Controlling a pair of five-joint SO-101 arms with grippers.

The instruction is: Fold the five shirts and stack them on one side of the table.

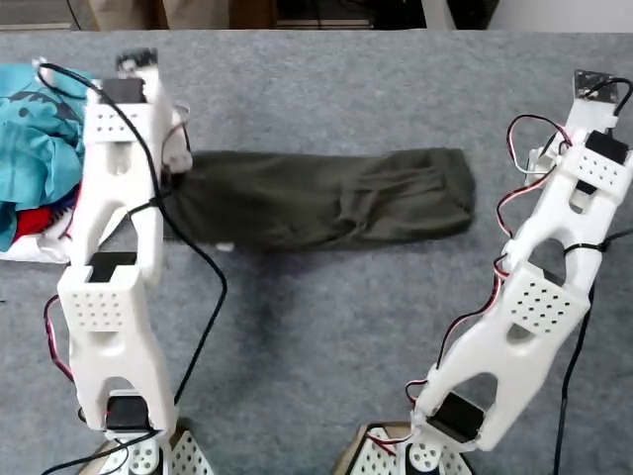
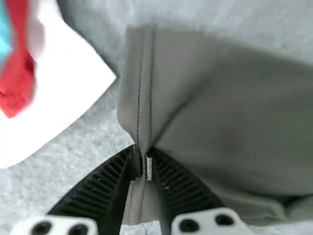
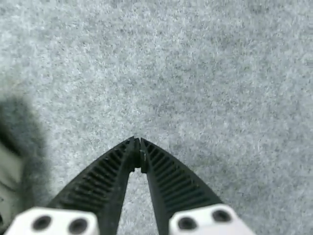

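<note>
— Why is the olive shirt (image 1: 326,198) laid as a long band across the middle of the frame?
— It is judged half folded. Its stitched hem is clamped by the left gripper (image 2: 144,160) at the band's left end, beside the pile of shirts (image 1: 35,129) at the upper left.
— And the right gripper (image 3: 141,155)?
— It is closed on nothing, held over the grey mat (image 3: 220,73) at the upper right

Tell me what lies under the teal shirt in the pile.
Under the teal shirt, a red garment and a white garment peek out at its near edge. Anything else beneath is covered.
</note>
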